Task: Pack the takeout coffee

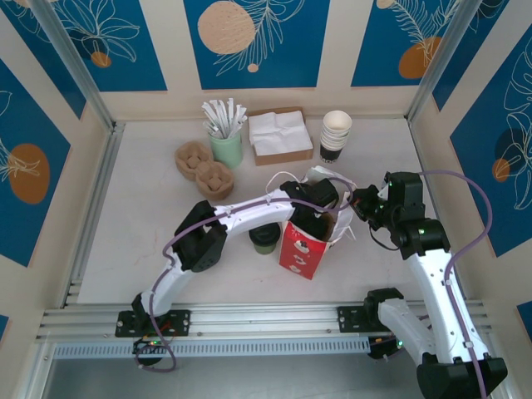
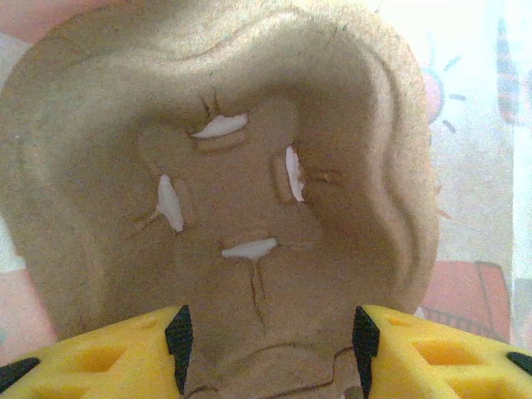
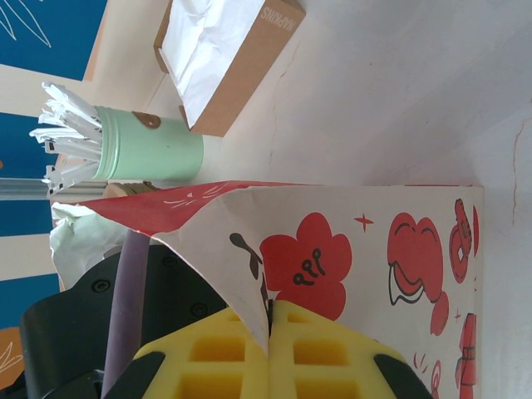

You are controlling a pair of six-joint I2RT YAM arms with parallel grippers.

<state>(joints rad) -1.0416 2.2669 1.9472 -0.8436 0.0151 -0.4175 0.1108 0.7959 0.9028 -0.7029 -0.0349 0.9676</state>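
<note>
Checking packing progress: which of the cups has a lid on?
The takeout coffee, standing alone just left of the red-and-white bag, dark-lidded; the stacked cups at the back are open and white-rimmed.

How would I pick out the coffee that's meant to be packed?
Find the red-and-white paper bag standing near the front middle of the table. Left of it in the overhead view, beside the white curve of the left arm, sits the takeout coffee. Unlike the lidless white-rimmed cup stack at the back, it is one short olive-green cup with a black lid.
</note>
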